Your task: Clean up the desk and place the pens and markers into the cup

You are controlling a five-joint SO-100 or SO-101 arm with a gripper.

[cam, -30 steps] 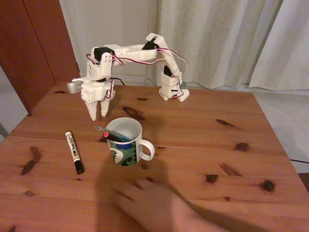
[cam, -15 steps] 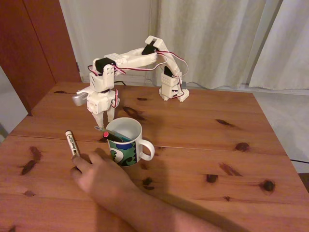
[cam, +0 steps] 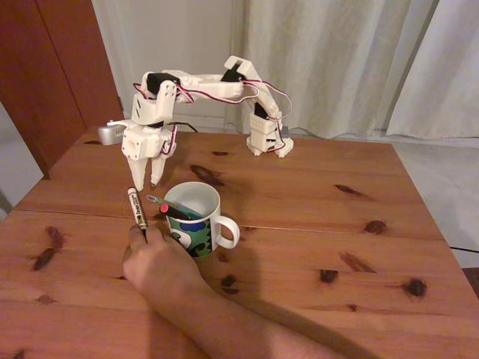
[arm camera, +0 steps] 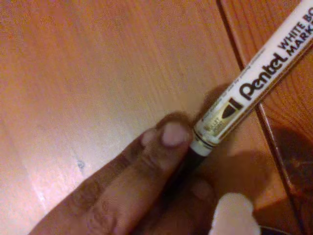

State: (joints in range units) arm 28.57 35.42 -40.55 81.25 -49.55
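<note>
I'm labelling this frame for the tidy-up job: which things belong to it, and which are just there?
Part of the job:
- white marker, held up by a person's hand
- cup with two pens already in it
- desk
- gripper, hanging above the marker

Just there:
- curtains
- wooden door at left

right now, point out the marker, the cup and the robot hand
marker (cam: 137, 209), fixed view, on its white barrel above the person's fingers
cup (cam: 196, 239), fixed view, on the patterned lower body
hand (cam: 145, 180), fixed view, midway between the two fingertips
</note>
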